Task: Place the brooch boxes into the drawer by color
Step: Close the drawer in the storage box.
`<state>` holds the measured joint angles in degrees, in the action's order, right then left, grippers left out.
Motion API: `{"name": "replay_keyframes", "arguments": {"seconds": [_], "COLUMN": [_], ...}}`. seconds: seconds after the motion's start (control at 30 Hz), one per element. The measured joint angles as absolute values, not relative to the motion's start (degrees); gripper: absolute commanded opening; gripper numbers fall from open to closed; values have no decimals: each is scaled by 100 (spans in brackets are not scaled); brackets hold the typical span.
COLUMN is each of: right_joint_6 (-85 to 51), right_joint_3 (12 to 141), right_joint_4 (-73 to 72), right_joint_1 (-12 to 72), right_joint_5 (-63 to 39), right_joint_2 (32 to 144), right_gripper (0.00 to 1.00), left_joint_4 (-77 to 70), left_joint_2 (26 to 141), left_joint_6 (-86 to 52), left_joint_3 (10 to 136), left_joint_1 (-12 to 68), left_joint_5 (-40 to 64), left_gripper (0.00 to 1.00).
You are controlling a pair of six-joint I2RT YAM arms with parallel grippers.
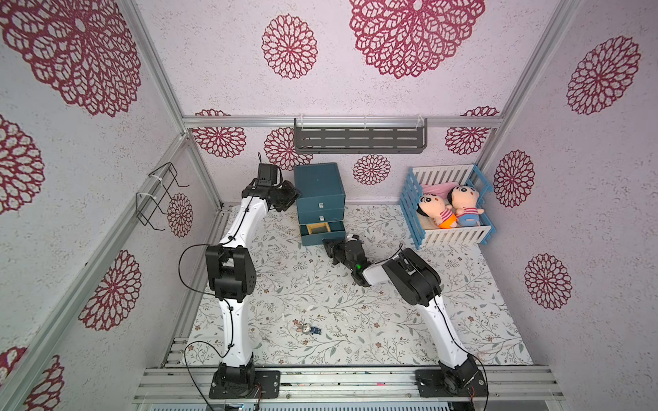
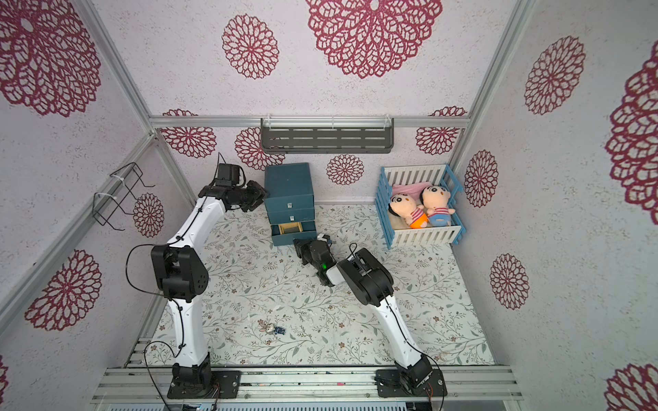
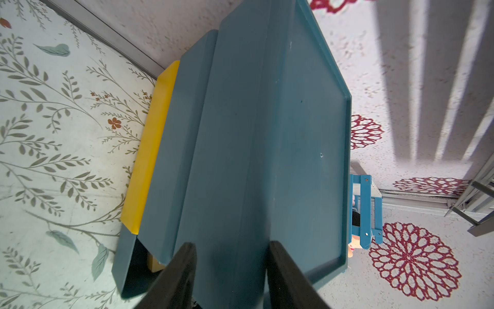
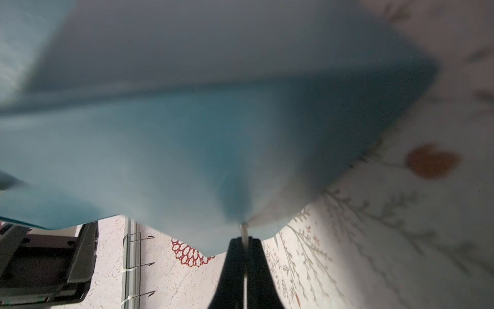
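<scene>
The drawer point(image 1: 318, 181) point(image 2: 288, 181), a dark teal chest, stands at the back wall, its bottom drawer pulled out in both top views. A yellow-tan brooch box point(image 1: 318, 227) point(image 2: 290, 227) lies inside the pulled-out one. No other brooch boxes show. My right gripper point(image 1: 326, 243) point(image 4: 244, 240) is at that drawer's front point(image 4: 187, 149), shut on its thin pale pull point(image 4: 244, 230). My left gripper point(image 1: 290, 199) point(image 3: 232, 254) stands part open at the chest's left side point(image 3: 267, 133), its fingers point(image 3: 187, 256) against the chest.
A blue-and-white crib point(image 1: 413, 210) with two plush dolls stands at the back right. A tiny grey-and-blue trinket point(image 1: 308, 329) lies on the floral mat near the front. A dark shelf point(image 1: 359, 138) hangs above the chest. A bright yellow strip point(image 3: 149, 149) runs along the chest's base.
</scene>
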<state>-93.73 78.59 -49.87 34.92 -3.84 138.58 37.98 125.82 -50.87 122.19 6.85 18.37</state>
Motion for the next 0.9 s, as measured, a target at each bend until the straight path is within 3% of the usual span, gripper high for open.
{"name": "replay_keyframes", "arguments": {"seconds": [0.63,0.8,0.9], "right_joint_6": [-9588,-9695,-9668], "right_joint_3": [9596,9647,9566], "right_joint_4": [-4045,-3948,-3922], "right_joint_1": [3339,3339,3330], "right_joint_5": [-257,-224,-137], "right_joint_2": [14665,14680,14676], "right_gripper": [1,31,43], "left_joint_4": [3767,3754,3750], "left_joint_2": [12582,12582,12582], "left_joint_6": [-5131,-5131,-5131], "left_joint_3": [12219,12219,12219], "left_joint_1": [742,760,775], "left_joint_5": [1826,1793,1752], "left_gripper": [47,46,47]}}
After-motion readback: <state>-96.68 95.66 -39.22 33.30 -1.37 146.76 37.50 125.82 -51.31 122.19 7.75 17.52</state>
